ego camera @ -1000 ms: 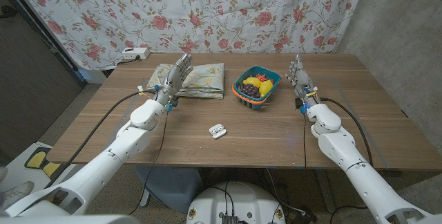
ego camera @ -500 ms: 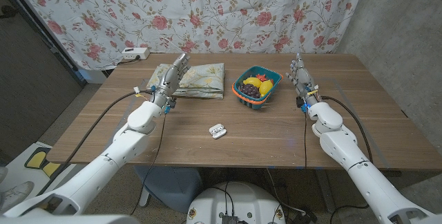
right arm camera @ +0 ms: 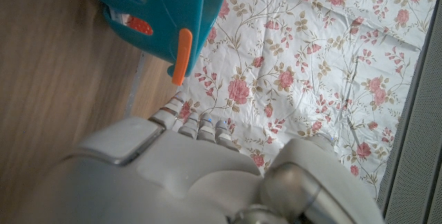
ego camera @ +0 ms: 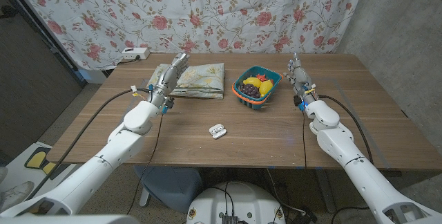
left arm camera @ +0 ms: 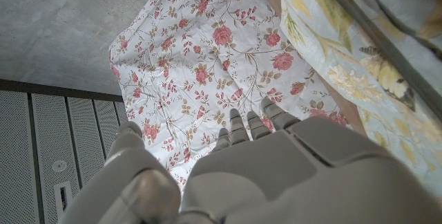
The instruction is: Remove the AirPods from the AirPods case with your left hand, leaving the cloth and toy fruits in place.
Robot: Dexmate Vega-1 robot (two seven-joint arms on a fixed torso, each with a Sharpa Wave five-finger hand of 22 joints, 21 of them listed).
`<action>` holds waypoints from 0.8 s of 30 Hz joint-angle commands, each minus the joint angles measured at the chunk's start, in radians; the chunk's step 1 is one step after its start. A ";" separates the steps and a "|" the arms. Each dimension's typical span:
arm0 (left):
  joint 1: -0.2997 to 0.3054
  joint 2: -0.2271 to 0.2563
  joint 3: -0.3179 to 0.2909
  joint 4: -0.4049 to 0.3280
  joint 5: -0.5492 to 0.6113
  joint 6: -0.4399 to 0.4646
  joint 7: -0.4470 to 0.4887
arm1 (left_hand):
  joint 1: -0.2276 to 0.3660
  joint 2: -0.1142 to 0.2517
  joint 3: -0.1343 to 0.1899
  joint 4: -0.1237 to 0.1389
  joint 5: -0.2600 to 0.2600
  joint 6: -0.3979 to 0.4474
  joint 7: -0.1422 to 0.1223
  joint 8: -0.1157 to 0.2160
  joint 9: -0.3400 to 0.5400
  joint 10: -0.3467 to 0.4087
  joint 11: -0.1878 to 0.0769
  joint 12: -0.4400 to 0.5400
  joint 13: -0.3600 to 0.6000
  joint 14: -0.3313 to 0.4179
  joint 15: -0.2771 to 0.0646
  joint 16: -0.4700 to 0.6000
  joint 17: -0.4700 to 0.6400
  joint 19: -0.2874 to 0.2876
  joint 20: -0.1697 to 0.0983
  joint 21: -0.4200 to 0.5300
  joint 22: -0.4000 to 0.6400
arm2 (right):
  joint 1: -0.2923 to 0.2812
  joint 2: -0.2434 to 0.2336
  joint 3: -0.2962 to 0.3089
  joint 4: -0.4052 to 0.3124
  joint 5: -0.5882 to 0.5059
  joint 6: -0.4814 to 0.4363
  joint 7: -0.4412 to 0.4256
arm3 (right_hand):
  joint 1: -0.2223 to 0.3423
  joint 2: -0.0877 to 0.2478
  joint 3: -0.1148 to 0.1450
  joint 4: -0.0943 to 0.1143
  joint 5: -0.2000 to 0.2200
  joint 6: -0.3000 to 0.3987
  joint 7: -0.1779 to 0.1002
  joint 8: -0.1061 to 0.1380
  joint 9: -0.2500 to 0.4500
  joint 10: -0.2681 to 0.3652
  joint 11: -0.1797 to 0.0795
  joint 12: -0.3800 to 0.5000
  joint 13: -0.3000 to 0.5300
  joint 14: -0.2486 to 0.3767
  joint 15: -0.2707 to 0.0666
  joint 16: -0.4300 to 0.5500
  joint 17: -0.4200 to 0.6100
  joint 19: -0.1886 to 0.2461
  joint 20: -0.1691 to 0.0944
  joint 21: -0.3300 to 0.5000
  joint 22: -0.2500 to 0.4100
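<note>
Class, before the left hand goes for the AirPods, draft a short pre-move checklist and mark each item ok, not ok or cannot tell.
1. AirPods case lid open: ok.
2. Earbuds inside the case: cannot tell, too small.
3. Left hand holds nothing: ok.
4. Left hand near the case: not ok, it hovers over the folded cloth.
5. Toy fruits in the teal basket: ok.
6. Right hand apart from the case: ok.

Two white robot arms enter from the bottom corners of the head view and reach up toward the middle of the frame. The left hand (ego camera: 169, 77) sits left of centre, fingers extended and close together, pointing toward the upper right, holding nothing. The right hand (ego camera: 298, 75) sits right of centre, standing upright with fingers extended upward, also holding nothing.
</note>
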 commanded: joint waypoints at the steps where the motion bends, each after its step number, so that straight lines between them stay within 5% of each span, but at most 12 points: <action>1: 0.003 0.039 -0.028 -0.050 0.105 0.017 0.025 | 0.005 -0.010 -0.003 -0.005 0.005 -0.013 -0.002 0.003 0.003 0.003 -0.012 0.001 0.004 -0.004 -0.010 -0.002 0.003 0.002 -0.008 -0.002 0.003 | 0.011 0.009 -0.003 0.020 -0.006 0.027 0.016 | 0.012 -0.005 0.000 -0.005 -0.005 -0.001 -0.010 -0.002 0.003 0.003 -0.007 0.000 0.005 0.001 -0.001 0.005 0.001 0.001 0.008 0.001 0.003; 2: 0.000 0.033 -0.030 -0.046 0.087 0.013 0.012 | 0.007 -0.010 -0.003 -0.005 0.006 0.002 0.004 0.012 0.003 0.006 -0.010 0.002 0.004 -0.003 -0.009 -0.001 0.003 0.003 -0.006 -0.002 0.003 | 0.011 0.011 -0.003 0.022 -0.007 0.031 0.015 | 0.012 -0.005 0.000 -0.006 -0.005 0.000 -0.010 -0.002 0.003 0.008 -0.016 0.002 0.005 0.003 -0.005 0.006 0.001 0.002 0.009 0.001 0.003; 3: -0.005 0.034 -0.029 -0.044 0.075 0.009 -0.007 | 0.013 0.000 0.002 -0.004 0.008 0.018 0.009 0.020 0.003 0.011 -0.011 0.003 0.005 -0.001 -0.010 -0.001 0.003 0.004 -0.009 -0.002 0.003 | 0.010 0.011 -0.003 0.024 -0.010 0.035 0.012 | 0.015 -0.004 0.000 -0.007 -0.007 0.003 -0.030 0.000 0.003 0.033 -0.057 0.009 0.006 0.008 -0.021 0.007 0.001 0.002 0.010 0.001 0.003; 4: -0.005 0.041 -0.028 -0.051 0.084 0.014 -0.013 | 0.045 0.048 0.030 -0.004 0.010 0.020 0.008 0.023 0.004 0.014 -0.011 0.003 0.005 0.000 -0.012 -0.001 0.002 0.006 -0.009 -0.002 0.003 | 0.008 0.010 -0.003 0.023 -0.011 0.036 0.012 | 0.017 -0.004 0.000 -0.008 -0.008 0.005 -0.043 0.000 0.003 0.042 -0.072 0.011 0.006 0.008 -0.026 0.007 0.001 0.005 0.010 0.002 0.003; 5: -0.002 0.041 -0.028 -0.059 0.081 0.020 -0.015 | 0.048 0.051 0.032 -0.005 0.010 0.021 0.008 0.024 0.004 0.015 -0.013 0.004 0.005 0.001 -0.012 -0.001 0.002 0.006 -0.009 -0.002 0.003 | 0.006 0.009 -0.004 0.021 -0.014 0.037 0.009 | 0.018 -0.004 0.001 -0.009 -0.008 0.007 -0.049 0.001 0.003 0.047 -0.077 0.011 0.006 0.010 -0.036 0.007 0.001 0.007 0.009 0.002 0.003; 8: -0.009 0.054 -0.028 -0.078 0.109 0.032 -0.017 | 0.068 0.070 0.046 -0.010 0.007 0.001 -0.013 0.017 0.003 0.016 -0.018 0.003 0.005 0.000 -0.016 -0.002 0.001 0.006 -0.010 -0.003 0.003 | 0.001 0.006 -0.005 0.012 -0.015 0.034 0.006 | 0.021 -0.004 0.002 -0.011 -0.009 0.006 -0.063 -0.001 0.003 0.046 -0.076 0.007 0.006 -0.019 -0.051 -0.004 0.001 -0.005 -0.007 -0.002 0.003; 13: -0.012 0.062 -0.038 -0.089 0.126 0.042 -0.025 | 0.054 0.032 0.025 -0.010 0.002 -0.004 -0.011 0.017 0.003 0.013 -0.018 0.001 0.006 -0.004 -0.018 -0.002 0.002 0.006 -0.011 -0.004 0.003 | 0.000 0.000 -0.007 -0.001 -0.023 0.030 -0.002 | 0.023 -0.003 0.002 -0.012 -0.010 0.001 -0.070 -0.003 0.003 0.044 -0.075 0.005 0.006 -0.023 -0.051 -0.005 0.001 -0.011 -0.006 -0.004 0.003; 16: 0.002 0.117 -0.052 -0.159 0.315 0.087 0.049 | 0.048 0.021 0.018 -0.009 0.001 -0.003 -0.008 0.018 0.003 0.015 -0.017 0.001 0.006 -0.003 -0.018 -0.002 0.003 0.006 -0.012 -0.004 0.003 | 0.001 -0.004 -0.008 -0.006 -0.023 0.024 -0.003 | 0.024 -0.002 0.003 -0.012 -0.010 0.000 -0.071 -0.003 0.003 0.044 -0.075 0.005 0.007 -0.023 -0.051 -0.005 0.001 -0.011 -0.005 -0.004 0.003; 19: 0.000 0.088 -0.062 -0.132 0.209 0.064 -0.010 | 0.041 0.008 0.010 -0.008 0.001 -0.006 -0.005 0.017 0.003 0.016 -0.018 0.001 0.006 -0.003 -0.019 -0.001 0.003 0.008 -0.013 -0.003 0.003 | 0.002 -0.007 -0.007 -0.012 -0.022 0.019 -0.005 | 0.025 -0.002 0.003 -0.013 -0.010 0.000 -0.072 -0.003 0.003 0.044 -0.075 0.005 0.007 -0.023 -0.051 -0.004 0.001 -0.012 -0.003 -0.004 0.003; 21: 0.003 0.110 -0.067 -0.154 0.292 0.082 0.019 | 0.036 0.001 0.005 -0.007 0.001 -0.006 -0.003 0.017 0.003 0.016 -0.015 0.001 0.006 -0.003 -0.019 -0.001 0.004 0.009 -0.014 -0.003 0.003 | 0.002 -0.009 -0.006 -0.013 -0.021 0.017 -0.004 | 0.025 -0.002 0.003 -0.013 -0.010 0.000 -0.072 -0.003 0.003 0.045 -0.074 0.005 0.007 -0.021 -0.052 -0.003 0.001 -0.012 -0.003 -0.004 0.003; 24: 0.005 0.110 -0.080 -0.160 0.252 0.102 -0.011 | 0.031 -0.012 -0.003 -0.006 0.003 -0.008 -0.001 0.017 0.003 0.013 -0.018 -0.001 0.007 -0.003 -0.020 -0.001 0.004 0.012 -0.015 -0.002 0.003 | 0.005 -0.010 -0.006 -0.012 -0.019 0.015 -0.003 | 0.025 -0.002 0.003 -0.013 -0.011 0.000 -0.073 -0.003 0.003 0.047 -0.074 0.005 0.007 -0.021 -0.052 -0.003 0.001 -0.013 -0.002 -0.004 0.003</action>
